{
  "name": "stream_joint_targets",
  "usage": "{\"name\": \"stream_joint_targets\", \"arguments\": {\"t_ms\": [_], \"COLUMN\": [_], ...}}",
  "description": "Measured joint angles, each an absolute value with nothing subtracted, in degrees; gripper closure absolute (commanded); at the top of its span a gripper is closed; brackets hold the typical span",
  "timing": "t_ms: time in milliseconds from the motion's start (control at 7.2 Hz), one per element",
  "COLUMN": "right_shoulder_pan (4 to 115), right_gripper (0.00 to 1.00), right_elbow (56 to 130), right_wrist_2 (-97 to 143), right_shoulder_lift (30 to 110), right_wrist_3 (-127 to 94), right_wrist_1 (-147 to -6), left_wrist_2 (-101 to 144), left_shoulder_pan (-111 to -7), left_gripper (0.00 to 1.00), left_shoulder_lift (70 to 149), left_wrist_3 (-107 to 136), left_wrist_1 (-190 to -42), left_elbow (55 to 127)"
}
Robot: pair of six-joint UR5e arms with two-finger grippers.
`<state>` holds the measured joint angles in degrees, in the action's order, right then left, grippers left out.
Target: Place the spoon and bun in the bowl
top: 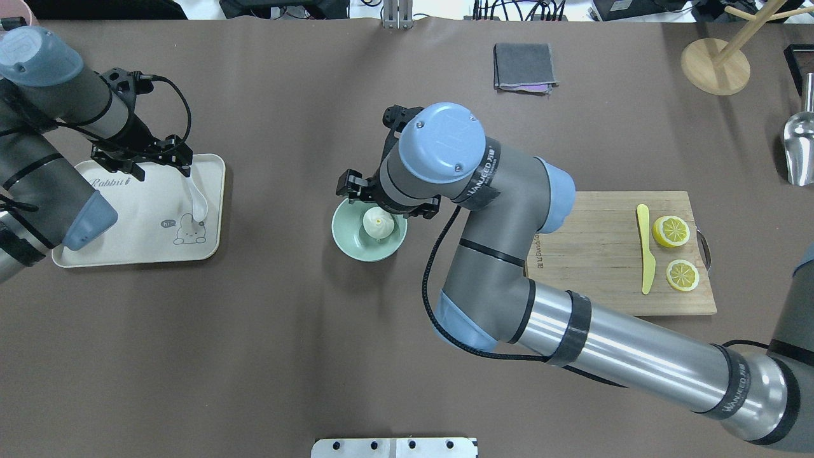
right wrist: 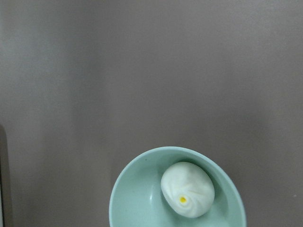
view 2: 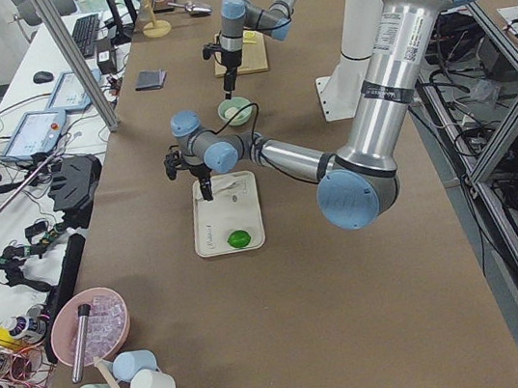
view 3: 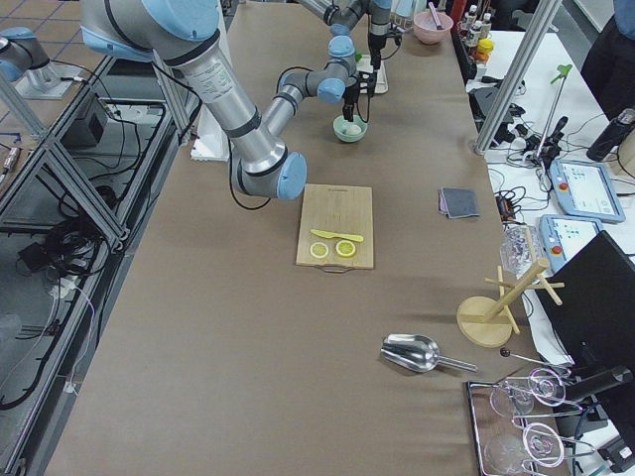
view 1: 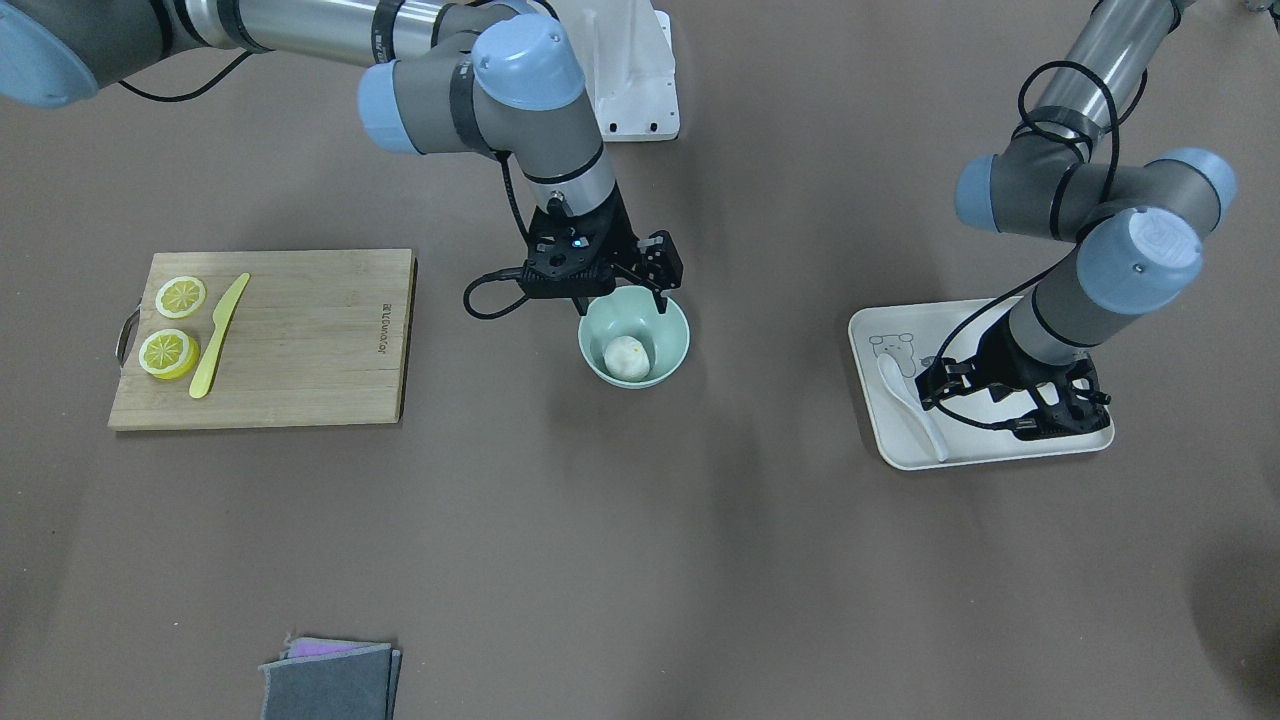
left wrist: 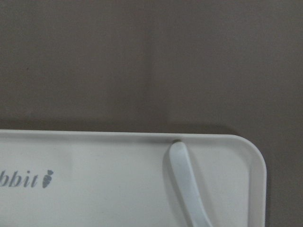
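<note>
Clearly R pincer [view 1: 620,303] agape, empty, above bowl [view 1: 674,345].

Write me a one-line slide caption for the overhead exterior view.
Overhead view: bun sits in the mint bowl at centre, while the spoon lies on the beige tray at left.

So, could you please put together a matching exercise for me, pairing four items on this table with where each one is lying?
Things:
1. bun
2. spoon
3. yellow knife
4. grey cloth

Places:
A. on the tray
B. on the bare table
C. in the bowl
D. on the cutting board

Pairs: 1-C, 2-A, 3-D, 4-B
</note>
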<state>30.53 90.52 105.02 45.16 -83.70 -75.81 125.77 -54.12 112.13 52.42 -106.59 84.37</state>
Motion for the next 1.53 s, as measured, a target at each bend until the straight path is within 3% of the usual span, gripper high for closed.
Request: {"name": "stream_joint_targets", "arguments": {"t_ms": [556,694,1111,1389,1528], "right_shoulder_pan": [33.51,33.84,34.07,34.16,34.26], "right_gripper": [0.0,0.0,0.0,0.0,0.0], "right_elbow": [94.73,94.87,95.15,95.18,95.18], "right_wrist_2": [107.79,107.98,108.03,108.02,108.0], "right_shoulder_lift": [50.64,51.35,52.4,52.53,52.55], "right_wrist_3": [-81.46,-81.22,-80.8,-80.75,-80.54], "right_wrist_1": [-75.83,-75.7,-75.35,-75.25,-75.21], "left_wrist_2": [125.45,124.81,124.08,123.34,123.05], "left_shoulder_pan": [-52.63,-52.12,-51.27,-50.97,-50.82], "left_gripper": [0.41,0.52,0.64,1.0,1.0], "left_shoulder_lift": [113.97,114.16,114.26,114.21,114.25], "left_wrist_3": [55.78,56.14,56.48,56.66,56.94], "left_wrist_1": [-109.07,-109.36,-109.56,-109.54,-109.52], "left_elbow": [81.05,80.64,80.37,80.32,80.46]}}
